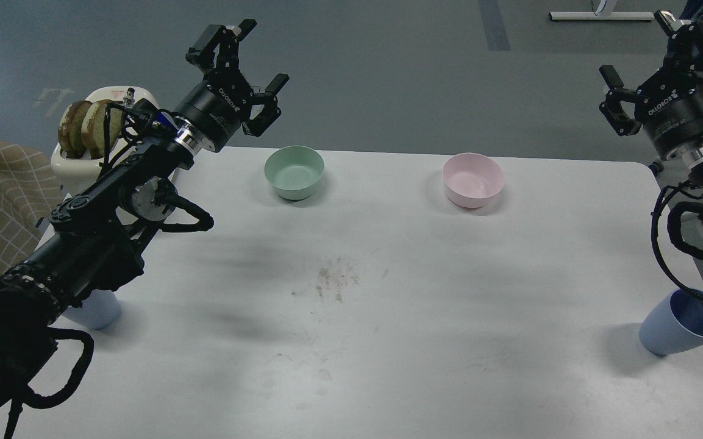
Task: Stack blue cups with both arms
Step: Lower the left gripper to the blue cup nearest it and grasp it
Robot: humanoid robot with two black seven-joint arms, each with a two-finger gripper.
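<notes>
Jaws on both arms are spread wide with nothing in them, and both are parked high over the far edge of the bench, well away from what they're meant to grab. The left gripper (238, 73) hangs up by the green bowl (294, 172); its blue cup (96, 308) is way back at the near left, mostly hidden under that same arm's elbow, so I can't tell how it sits. The right gripper (616, 100) is up at the far right, and the other blue cup (680, 323) sits near right, close to the bench edge (650, 174), upright so its darker inside faces up. Each arm is nearer its own cup, and I'd guess both have to pull back toward the near side and drop. The pink bowl (473, 178) is out of the way.
</notes>
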